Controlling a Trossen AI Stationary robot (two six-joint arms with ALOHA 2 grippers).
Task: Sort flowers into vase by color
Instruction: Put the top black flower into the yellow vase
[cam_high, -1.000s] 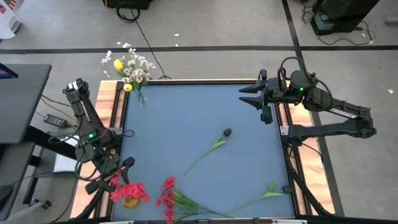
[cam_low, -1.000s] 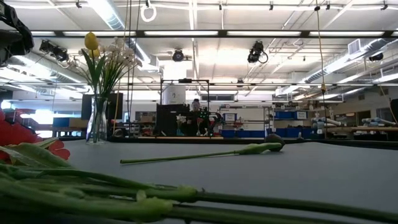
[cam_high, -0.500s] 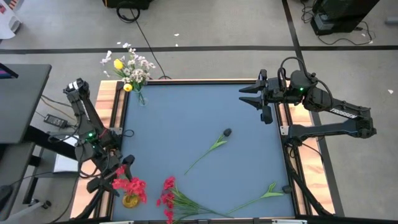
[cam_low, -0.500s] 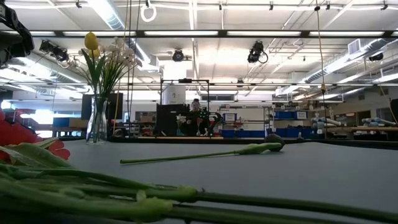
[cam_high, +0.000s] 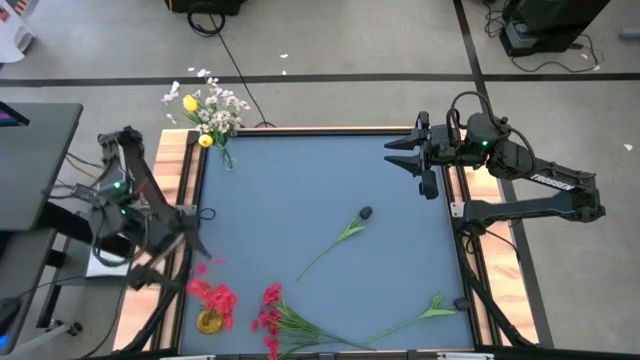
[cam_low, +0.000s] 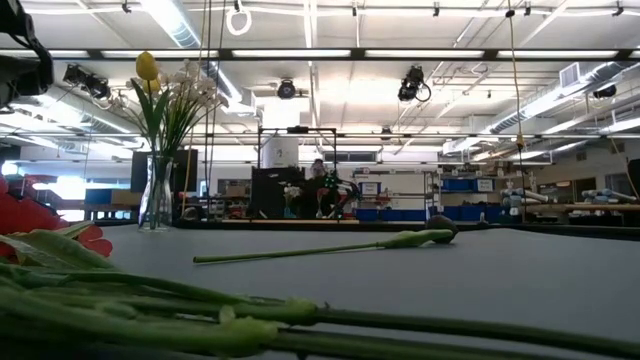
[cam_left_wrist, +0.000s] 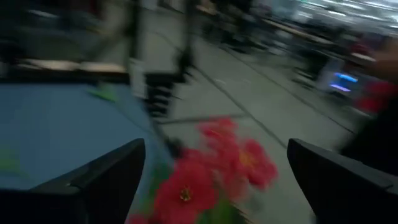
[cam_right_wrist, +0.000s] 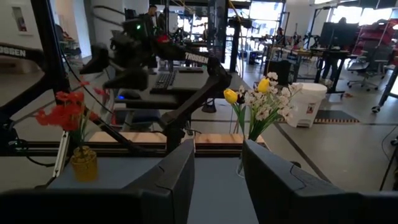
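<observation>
**Red blooms in the small yellow vase, my left gripper wide open above them**

The only writing I can read is "TROSSEN" in white letters on a dark arm link, seen from my right wrist, once at the edge of that picture and once on my left arm across the worktop.

The worktop (cam_high: 300, 190) is a blue-grey mat framed by pale wooden strips, standing on a grey floor crossed by dark tape lines and cables. Level across it, the room is a large hall with strip lights, ceiling rails, shelves and benches far back.

My left gripper (cam_high: 175, 255) hangs at about 8 o'clock of the worktop, blurred, its fingers spread wide and holding nothing. Just beside it, at 7 o'clock, the red flowers (cam_high: 212, 298) stand in a small yellow vase (cam_high: 208, 322). My right gripper (cam_high: 405, 155) waits at 2 o'clock, fingers partly apart and empty.

At 11 o'clock a clear vase (cam_high: 226, 155) holds white sprays and yellow buds (cam_high: 190, 103). A dark-budded stem (cam_high: 340, 235) lies near the centre. At 6 o'clock lies a loose red sprig (cam_high: 270, 305) with green stems, and a leafy green stem (cam_high: 425, 310) lies toward 5 o'clock.
</observation>
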